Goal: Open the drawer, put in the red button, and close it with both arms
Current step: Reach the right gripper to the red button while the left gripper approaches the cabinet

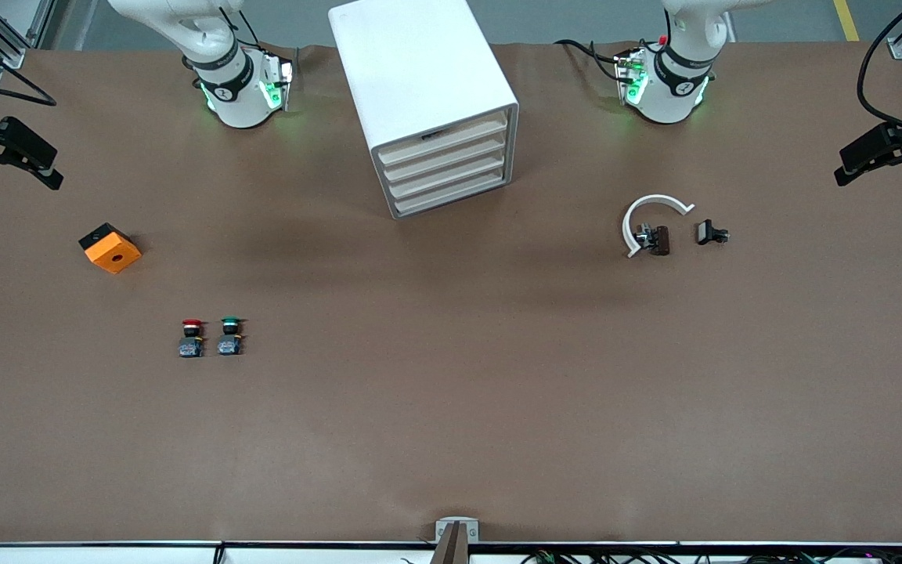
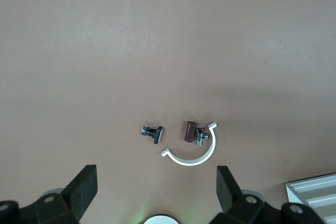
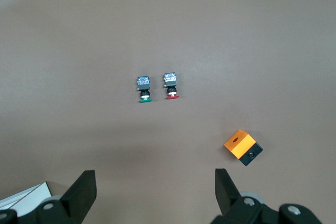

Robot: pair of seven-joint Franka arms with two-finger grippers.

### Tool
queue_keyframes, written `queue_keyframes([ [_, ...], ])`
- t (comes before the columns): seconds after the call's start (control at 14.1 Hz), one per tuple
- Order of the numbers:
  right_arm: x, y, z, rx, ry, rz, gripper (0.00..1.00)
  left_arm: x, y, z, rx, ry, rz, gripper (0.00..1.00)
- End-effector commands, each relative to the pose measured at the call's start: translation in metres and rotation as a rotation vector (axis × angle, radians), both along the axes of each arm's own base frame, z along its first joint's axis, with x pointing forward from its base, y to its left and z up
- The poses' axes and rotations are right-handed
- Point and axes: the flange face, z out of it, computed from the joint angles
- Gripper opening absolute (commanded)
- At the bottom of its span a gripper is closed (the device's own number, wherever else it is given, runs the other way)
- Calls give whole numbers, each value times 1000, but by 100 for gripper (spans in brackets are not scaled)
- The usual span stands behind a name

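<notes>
- Front view count: one cabinet [image 1: 420, 78] with four drawers, two push-buttons, one orange cube [image 1: 110, 248], one white C-shaped clip [image 1: 651, 213], one brown-and-metal part [image 1: 654, 239], one small black part [image 1: 709, 233], two arms.
- All four drawers shut and flush; the drawer [image 1: 443, 149], second from top, a shallow cream-white front like the other three.
- Red button [image 1: 192, 338]: red mushroom cap, black neck, blue-grey block base; lying on the brown table [image 1: 451, 407] toward the right arm's end, nearer the front camera than the orange cube.
- Green button [image 1: 229, 336] of the same build just beside the red one, on the side toward the cabinet, not touching it.
- Clip, brown-and-metal part and black part grouped toward the left arm's end; the brown-and-metal part within the clip's curve, the black part just beside it, apart.
- Cut off in front view: both arms at the top edge, grippers partly seen at the side edges.
- Left gripper [image 2: 156, 195]: raised over the clip group, fingers [image 2: 84, 187] spread wide, nothing held; only the finger ends and mount in frame.
- Right gripper [image 3: 155, 195]: raised over the table short of the buttons and cube, fingers [image 3: 81, 192] spread wide, nothing held.
- Cabinet cropped to one corner in each wrist view.
- Fine detail of the brown-and-metal part and the black part too small to make out.
- Both arms waiting near their bases.
</notes>
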Motion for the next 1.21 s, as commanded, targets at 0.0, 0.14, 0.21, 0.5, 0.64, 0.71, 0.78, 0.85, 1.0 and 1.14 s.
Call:
queue_keyframes([
  [0.0, 2, 1, 5, -2, -2, 1, 100, 3, -6, 3, 17, 10, -24, 100],
  [0.14, 2, 0, 5, -2, -2, -1, 100, 8, -3, -3, 15, 20, -20, 100],
  [0.21, 2, 0, 4, -2, 2, -1, 100, 11, -2, -7, 13, 28, -17, 100],
  [0.5, 2, 1, 2, -3, 8, 8, 100, 29, -8, -40, -5, 87, -23, 100],
  [0.64, 6, 2, -10, -19, 49, 17, 100, 43, -11, -69, -18, 133, -31, 100],
  [0.71, 13, 0, -24, -20, 80, 14, 100, 51, -20, -87, -21, 164, -46, 100],
  [0.78, 19, -1, -32, -21, 91, 15, 100, 58, -30, -103, -24, 185, -63, 100],
  [0.85, 25, -3, -42, -23, 106, 12, 100, 66, -34, -122, -32, 204, -68, 100],
  [1.0, 42, -4, -77, -26, 172, 9, 100, 76, -52, -153, -50, 246, -16, 100],
  [1.14, 61, -7, -122, -29, 250, 6, 100, 81, -90, -191, -13, 309, 101, 100],
])
